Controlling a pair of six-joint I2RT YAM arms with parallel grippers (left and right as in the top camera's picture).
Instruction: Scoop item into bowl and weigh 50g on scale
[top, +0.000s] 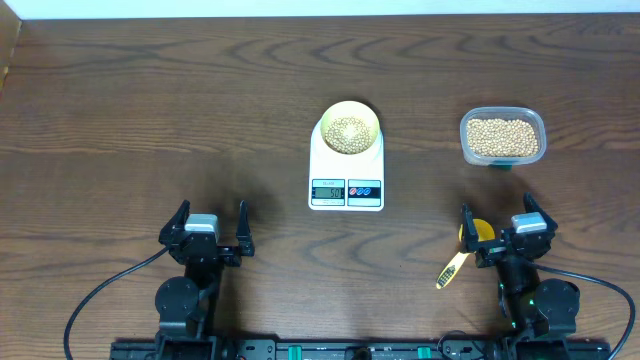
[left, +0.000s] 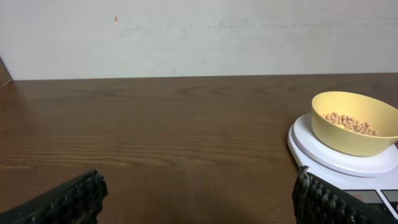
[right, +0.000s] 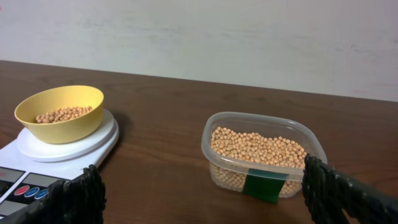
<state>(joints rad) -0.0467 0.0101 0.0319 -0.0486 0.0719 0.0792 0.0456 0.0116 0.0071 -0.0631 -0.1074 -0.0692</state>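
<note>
On the scale (top: 346, 170) stands the bowl (top: 349, 128) with some beans (top: 348, 131) in it. The scale's display digits are too small to read. Right of the scale, a clear tub (top: 502, 136) with an unreadable green label (right: 264, 185) holds more beans. In front of the scale, the left gripper (top: 211, 215) and right gripper (top: 498, 212) gape wide and grasp nothing. A yellow scoop (top: 478, 233) lies under the right gripper.

left hand (top: 212, 209): jaws wide apart | right hand (top: 497, 208): jaws wide apart | both arms folded low
</note>
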